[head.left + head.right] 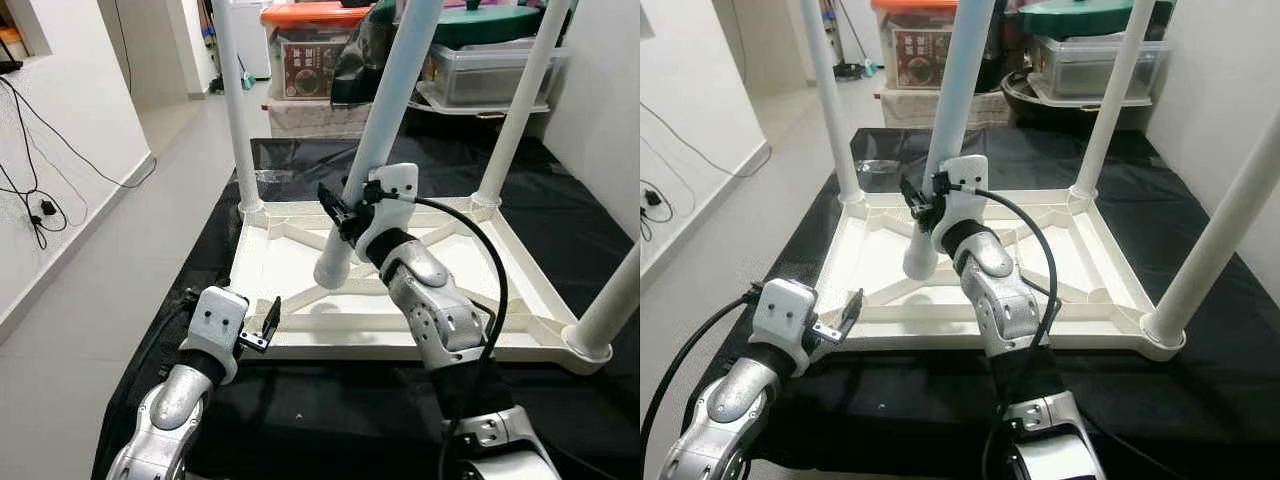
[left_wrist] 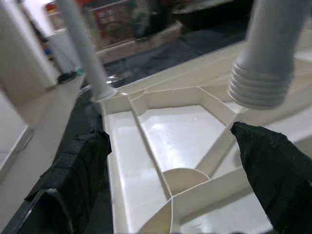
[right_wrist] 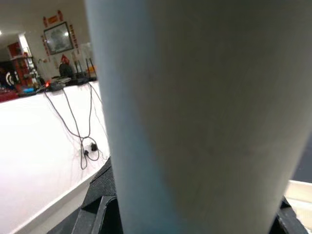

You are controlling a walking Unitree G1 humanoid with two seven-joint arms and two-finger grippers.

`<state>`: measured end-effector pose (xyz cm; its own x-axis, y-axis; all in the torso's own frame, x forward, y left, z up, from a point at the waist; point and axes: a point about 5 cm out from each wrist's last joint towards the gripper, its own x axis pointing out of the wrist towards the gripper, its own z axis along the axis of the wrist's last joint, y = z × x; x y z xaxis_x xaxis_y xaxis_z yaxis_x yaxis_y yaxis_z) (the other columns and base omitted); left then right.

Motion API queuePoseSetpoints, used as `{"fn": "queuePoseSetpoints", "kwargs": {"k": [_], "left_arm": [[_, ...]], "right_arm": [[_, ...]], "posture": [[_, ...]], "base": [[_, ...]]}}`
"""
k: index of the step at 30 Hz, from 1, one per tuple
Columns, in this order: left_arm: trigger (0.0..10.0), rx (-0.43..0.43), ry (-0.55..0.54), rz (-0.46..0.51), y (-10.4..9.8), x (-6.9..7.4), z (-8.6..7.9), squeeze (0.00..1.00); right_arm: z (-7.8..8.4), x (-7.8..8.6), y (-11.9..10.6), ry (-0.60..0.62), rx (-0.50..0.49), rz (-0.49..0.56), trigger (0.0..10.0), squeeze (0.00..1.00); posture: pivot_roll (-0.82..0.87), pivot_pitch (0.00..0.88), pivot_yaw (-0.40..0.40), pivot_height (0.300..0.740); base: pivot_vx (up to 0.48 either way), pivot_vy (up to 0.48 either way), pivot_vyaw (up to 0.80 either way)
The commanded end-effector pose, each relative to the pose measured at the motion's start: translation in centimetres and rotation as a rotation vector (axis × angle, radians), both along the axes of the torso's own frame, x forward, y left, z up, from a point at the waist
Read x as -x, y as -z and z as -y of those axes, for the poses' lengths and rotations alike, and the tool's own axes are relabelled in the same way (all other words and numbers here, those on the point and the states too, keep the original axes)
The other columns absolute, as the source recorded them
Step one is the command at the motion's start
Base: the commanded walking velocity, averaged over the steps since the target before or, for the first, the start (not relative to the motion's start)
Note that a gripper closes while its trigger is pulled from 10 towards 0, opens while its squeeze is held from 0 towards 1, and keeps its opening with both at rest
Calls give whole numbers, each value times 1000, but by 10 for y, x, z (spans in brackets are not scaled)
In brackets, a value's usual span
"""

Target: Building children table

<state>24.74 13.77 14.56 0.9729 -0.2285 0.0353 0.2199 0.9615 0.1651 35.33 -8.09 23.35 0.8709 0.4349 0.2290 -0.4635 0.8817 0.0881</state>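
3 upright legs (image 1: 236, 110) stand at the tabletop's (image 1: 270, 260) corners; the near-left corner socket (image 2: 183, 178) lies bare. The loose leg (image 1: 385, 130) leans across the middle, blocking passage there, with storage boxes (image 1: 305, 60) behind

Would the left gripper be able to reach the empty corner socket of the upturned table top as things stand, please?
Probably yes. The left gripper hovers open just beside the near-left edge of the table top, and the empty socket lies below its fingers with nothing between; the loose leg hangs further in, held by the right gripper.
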Motion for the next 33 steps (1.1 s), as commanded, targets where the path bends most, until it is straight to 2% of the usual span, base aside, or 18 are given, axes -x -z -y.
{"fn": "queuePoseSetpoints", "kwargs": {"k": [1,5,7,10,14,23,33], "left_arm": [[10000,-1,-39,-5,0,4,-2,0],[10000,17,-50,7,-2,9,1,0],[10000,88,-76,1,-4,17,5,0],[10000,113,-83,-7,-3,23,8,0],[10000,152,-106,-19,-2,31,14,0],[10000,147,-125,-26,0,34,17,0],[10000,164,-166,-15,-6,29,10,0]], "right_arm": [[1,1,-6,-23,-32,57,10000,0],[2,4,-4,-49,-27,89,10000,0],[0,6,-4,-70,-56,91,10000,0],[-1,8,-4,-77,-72,96,10000,0],[-3,9,-5,-91,-82,99,10000,0],[-4,8,-3,-93,-83,100,10000,0],[-3,6,-2,-80,-120,72,10000,0]], "posture": [[45,0,13,740],[44,0,9,740],[44,0,9,740],[44,0,9,740],[49,0,0,740],[48,0,-4,740],[47,0,-4,740]], "base": [[0,0,0],[0,0,0],[0,0,0],[0,0,0],[0,0,619],[0,0,800],[0,0,0]]}}
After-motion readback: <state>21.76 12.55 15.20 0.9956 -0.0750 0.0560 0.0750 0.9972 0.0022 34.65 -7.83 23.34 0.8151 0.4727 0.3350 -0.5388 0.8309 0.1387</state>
